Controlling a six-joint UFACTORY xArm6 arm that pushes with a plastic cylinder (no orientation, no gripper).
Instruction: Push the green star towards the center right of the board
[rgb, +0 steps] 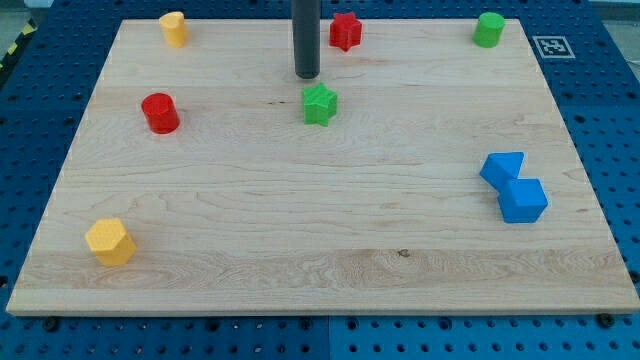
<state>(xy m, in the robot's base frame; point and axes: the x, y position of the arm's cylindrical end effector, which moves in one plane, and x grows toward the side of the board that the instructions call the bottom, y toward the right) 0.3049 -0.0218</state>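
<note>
The green star (320, 104) lies on the wooden board (300, 220), a little above the board's middle. My tip (307, 75) is at the end of the dark rod that comes down from the view's top. It stands just above and slightly left of the green star, with a small gap between them.
A red star (345, 31) lies right of the rod at the top. A yellow block (174, 28) is top left, a green cylinder (489, 29) top right, a red cylinder (159, 113) at left, a yellow hexagon (110, 241) bottom left. Two blue blocks (515, 187) touch at centre right.
</note>
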